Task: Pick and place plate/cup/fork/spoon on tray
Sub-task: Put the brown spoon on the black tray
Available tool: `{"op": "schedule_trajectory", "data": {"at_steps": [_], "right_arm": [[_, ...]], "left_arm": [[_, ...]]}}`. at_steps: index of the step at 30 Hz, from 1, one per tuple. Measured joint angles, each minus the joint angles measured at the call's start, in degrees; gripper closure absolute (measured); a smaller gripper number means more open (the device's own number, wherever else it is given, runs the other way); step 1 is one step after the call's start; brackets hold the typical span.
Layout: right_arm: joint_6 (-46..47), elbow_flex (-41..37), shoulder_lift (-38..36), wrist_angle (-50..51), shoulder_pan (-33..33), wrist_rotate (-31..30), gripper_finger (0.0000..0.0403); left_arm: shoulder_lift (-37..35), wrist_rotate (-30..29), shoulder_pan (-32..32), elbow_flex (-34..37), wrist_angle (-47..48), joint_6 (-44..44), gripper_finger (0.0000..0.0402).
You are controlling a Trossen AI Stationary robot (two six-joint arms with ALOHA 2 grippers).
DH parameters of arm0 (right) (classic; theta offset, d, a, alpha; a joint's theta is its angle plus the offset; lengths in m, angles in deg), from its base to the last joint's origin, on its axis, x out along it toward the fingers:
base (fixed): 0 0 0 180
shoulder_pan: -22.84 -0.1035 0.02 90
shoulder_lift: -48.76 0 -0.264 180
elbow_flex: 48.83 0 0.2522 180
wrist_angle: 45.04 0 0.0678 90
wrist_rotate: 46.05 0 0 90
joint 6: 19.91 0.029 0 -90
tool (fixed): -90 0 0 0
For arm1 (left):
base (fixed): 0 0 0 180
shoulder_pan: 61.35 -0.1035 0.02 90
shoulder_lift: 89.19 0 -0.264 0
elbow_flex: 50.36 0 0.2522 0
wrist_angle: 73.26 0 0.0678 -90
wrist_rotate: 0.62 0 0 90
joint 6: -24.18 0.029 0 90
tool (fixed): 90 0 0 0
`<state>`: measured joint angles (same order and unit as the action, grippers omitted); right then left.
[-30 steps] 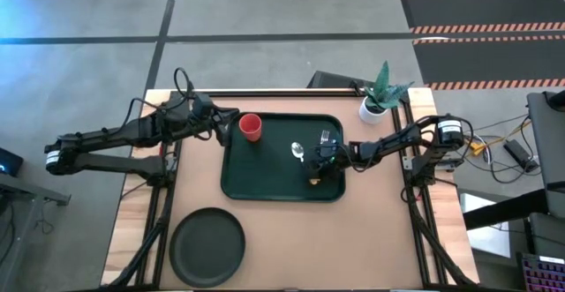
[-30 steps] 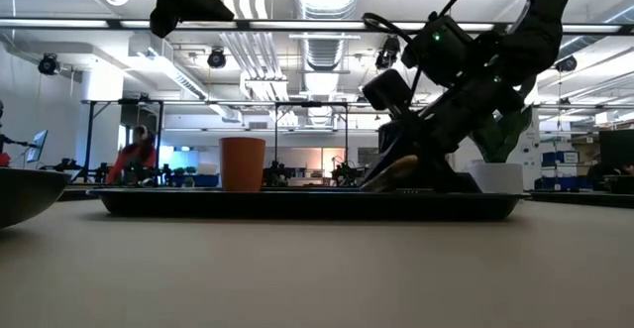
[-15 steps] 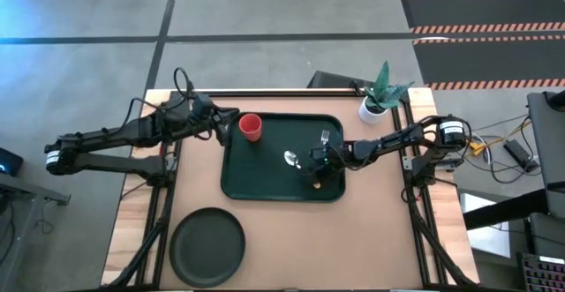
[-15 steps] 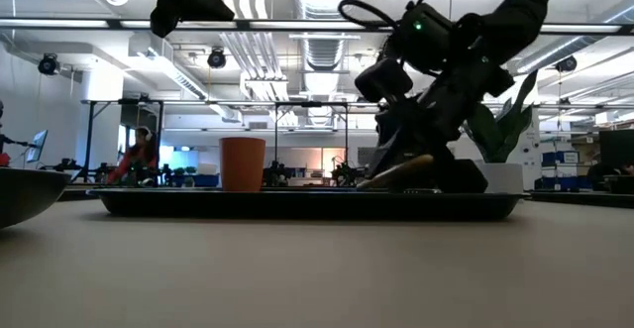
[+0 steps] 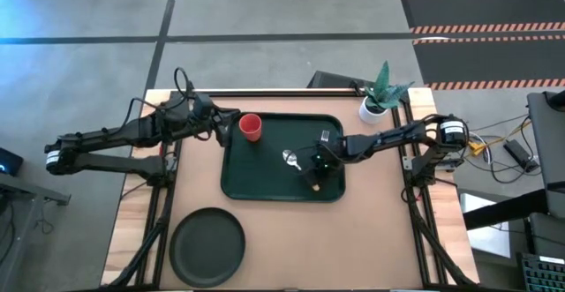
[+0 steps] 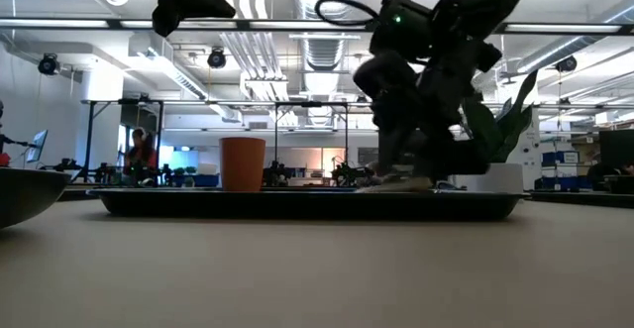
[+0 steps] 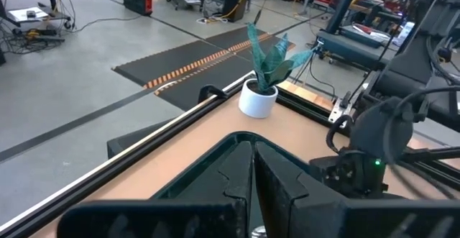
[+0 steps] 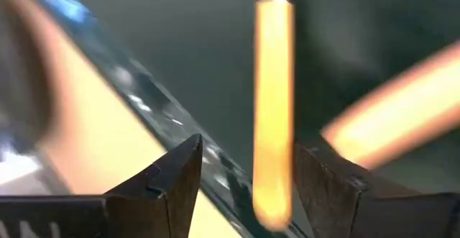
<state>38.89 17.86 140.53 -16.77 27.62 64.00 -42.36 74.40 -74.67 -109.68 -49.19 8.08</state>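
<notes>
At the right of the tray (image 5: 265, 182), my right gripper (image 5: 316, 159) stands spread over the spoon (image 5: 292, 158); rising carelessly could drag its handle.

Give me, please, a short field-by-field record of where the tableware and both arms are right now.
tray: table centre
cup: upright on tray, far left corner
spoon: lying on tray
fork: on tray, beside right arm
plate: on table, off tray, near edge
right gripper: jaws open, over tray
left gripper: jaws shut, beside cup
</notes>
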Motion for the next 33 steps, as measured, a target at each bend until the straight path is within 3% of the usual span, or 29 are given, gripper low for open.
{"op": "schedule_trajectory", "data": {"at_steps": [6,15,18,24,33], "right_arm": [[-3.6,4.7,-0.3,13.0,0.0,-0.1,0.0204],[-10.9,12.8,-0.1,13.8,1.5,-6.5,0.0212],[-13.5,14.4,0.7,13.8,2.8,-6.6,0.025],[-15.3,15.2,3.2,13.2,4.7,-6.5,0.038],[-15.4,15.2,9.8,-1.5,4.8,-1.8,0.0394]], "left_arm": [[0.0,0.0,0.0,0.0,-0.8,0.4,0.0402],[0.0,0.0,-0.1,0.1,-0.8,0.5,0.0402],[0.0,0.0,-0.1,0.1,-0.8,0.5,0.0402],[0.0,0.0,-0.1,0.1,-0.8,0.4,0.0402],[0.8,0.0,-0.1,0.1,-0.9,0.0,0.0402]]}}
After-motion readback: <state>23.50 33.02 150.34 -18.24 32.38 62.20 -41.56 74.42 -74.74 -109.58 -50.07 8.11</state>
